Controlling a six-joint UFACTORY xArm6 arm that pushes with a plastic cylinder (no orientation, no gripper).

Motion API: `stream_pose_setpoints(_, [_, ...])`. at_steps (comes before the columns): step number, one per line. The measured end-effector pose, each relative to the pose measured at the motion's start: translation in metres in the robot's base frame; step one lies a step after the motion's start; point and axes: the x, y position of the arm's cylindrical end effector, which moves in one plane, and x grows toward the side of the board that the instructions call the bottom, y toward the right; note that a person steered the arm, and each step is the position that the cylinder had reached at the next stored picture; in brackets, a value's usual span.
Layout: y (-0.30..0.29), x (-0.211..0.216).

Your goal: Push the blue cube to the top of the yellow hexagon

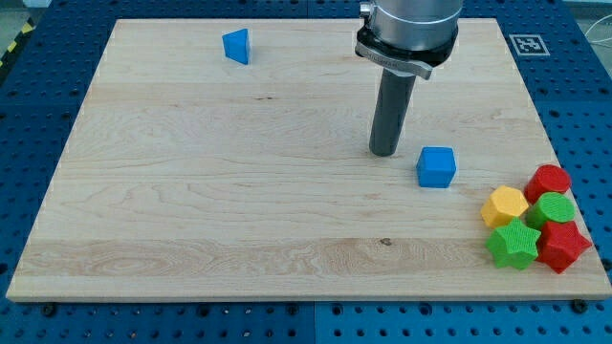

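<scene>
The blue cube point(436, 166) sits on the wooden board toward the view's right, up and to the left of the yellow hexagon point(504, 205). The yellow hexagon is the leftmost block of a cluster at the view's lower right. My tip point(385, 152) rests on the board just left of the blue cube, with a small gap between them.
A blue triangular block point(237, 45) lies near the view's top left. Beside the yellow hexagon are a red block point(549, 180), a green block point(553, 208), a green star point(513, 243) and a red star point(561, 245). The board's right edge point(564, 162) is close to the cluster.
</scene>
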Motion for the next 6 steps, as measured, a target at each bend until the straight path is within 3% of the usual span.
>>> stream_pose_setpoints(3, [0.027,0.021])
stream_pose_setpoints(6, [0.098,0.035])
